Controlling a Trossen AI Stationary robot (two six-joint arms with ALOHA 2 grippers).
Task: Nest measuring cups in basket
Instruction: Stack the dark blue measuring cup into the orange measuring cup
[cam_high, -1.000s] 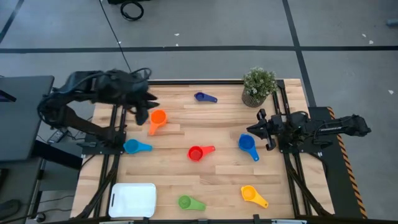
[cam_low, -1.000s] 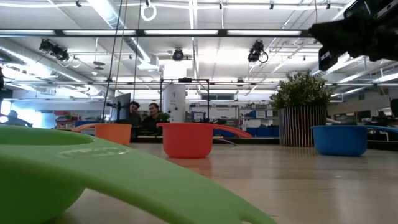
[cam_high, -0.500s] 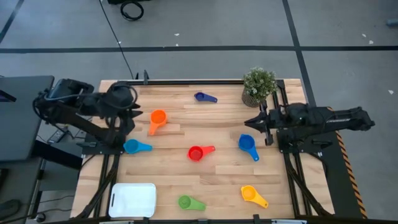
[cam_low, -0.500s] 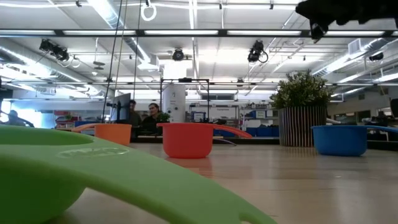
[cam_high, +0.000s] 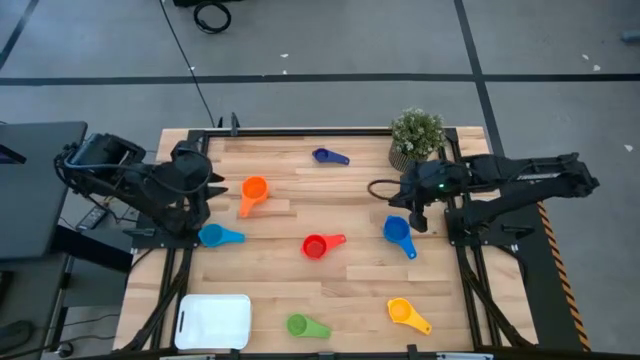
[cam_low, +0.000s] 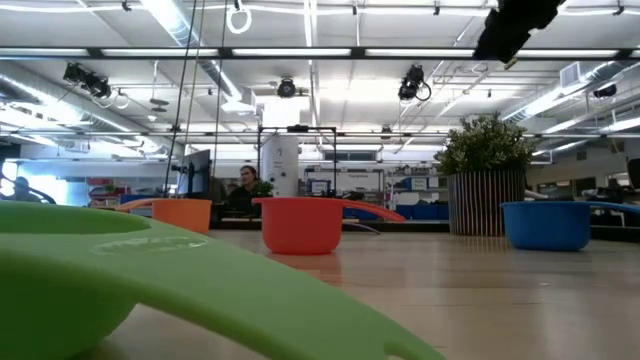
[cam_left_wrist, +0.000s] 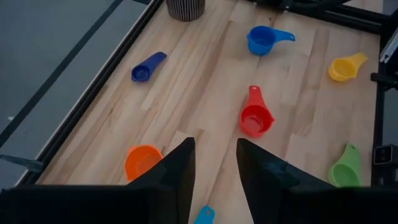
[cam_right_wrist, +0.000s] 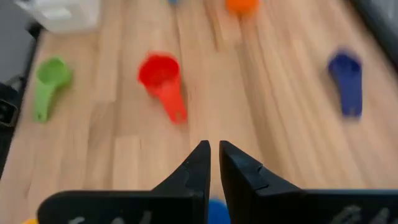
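Several measuring cups lie apart on the wooden table: orange (cam_high: 254, 190), navy (cam_high: 325, 156), red (cam_high: 316, 246), two blue ones (cam_high: 397, 231) (cam_high: 212, 236), yellow (cam_high: 401, 312) and green (cam_high: 297, 325). The white basket (cam_high: 214, 321) sits at the near left corner with nothing in it. My left gripper (cam_left_wrist: 214, 149) hangs open by the table's left edge (cam_high: 203, 185), left of the orange cup, with nothing between its fingers. My right gripper (cam_right_wrist: 213, 149) (cam_high: 418, 216) is shut and empty, raised and slanting down above the right blue cup.
A potted plant (cam_high: 415, 140) stands at the far right, just beyond my right gripper. The metal frames of both arms run along the table's left and right edges. People sit in the room far behind the table (cam_low: 245, 185).
My left gripper has drawn back from beside the orange cup toward the table's left edge. My right arm has unfolded; its gripper has stayed well above the table and tipped to slant downward. No cup has moved.
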